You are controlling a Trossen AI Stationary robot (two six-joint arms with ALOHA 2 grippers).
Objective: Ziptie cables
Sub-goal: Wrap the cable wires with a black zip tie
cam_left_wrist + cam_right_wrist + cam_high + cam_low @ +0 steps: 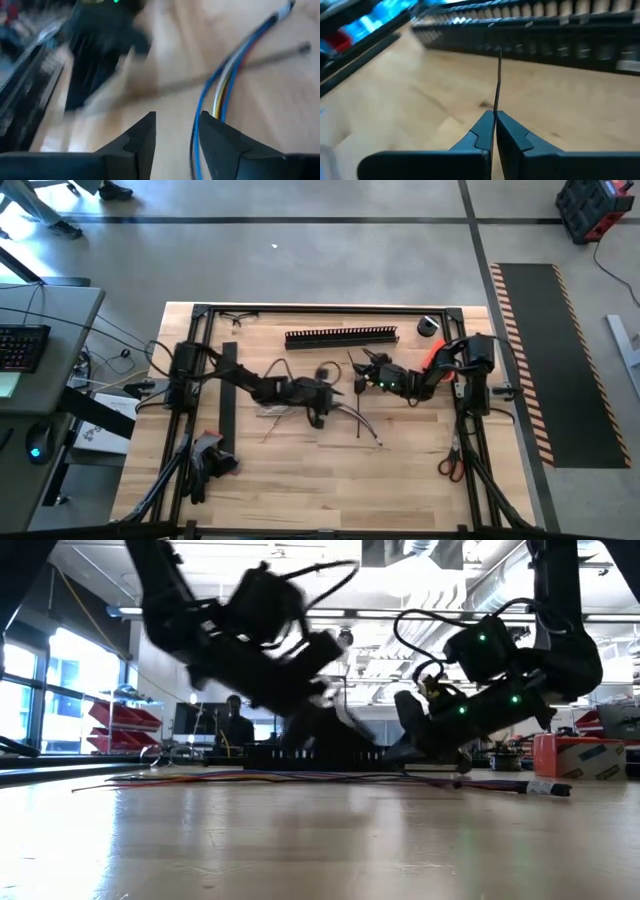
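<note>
The cables point(220, 95) are a thin loose bunch, blue, white and yellowish strands running side by side, flat on the wooden worktop point(300, 470). My left fingers point(145, 137) stand apart with bare wood showing in the gap; the bunch runs just beside one finger, some of its strands showing inside that gap, and I can't tell whether it touches. A single dark straight strand point(260, 59) crosses the bunch ahead of these fingers. My right fingers point(512, 131) are pressed together, clamped on a thin dark zip tie point(498, 80) that stands straight out from their tips. Beyond it lies the long black slotted cable duct point(555, 35). From above, my left gripper point(318, 408) sits mid-worktop, my right gripper point(366, 376) near it, toward the duct.
</note>
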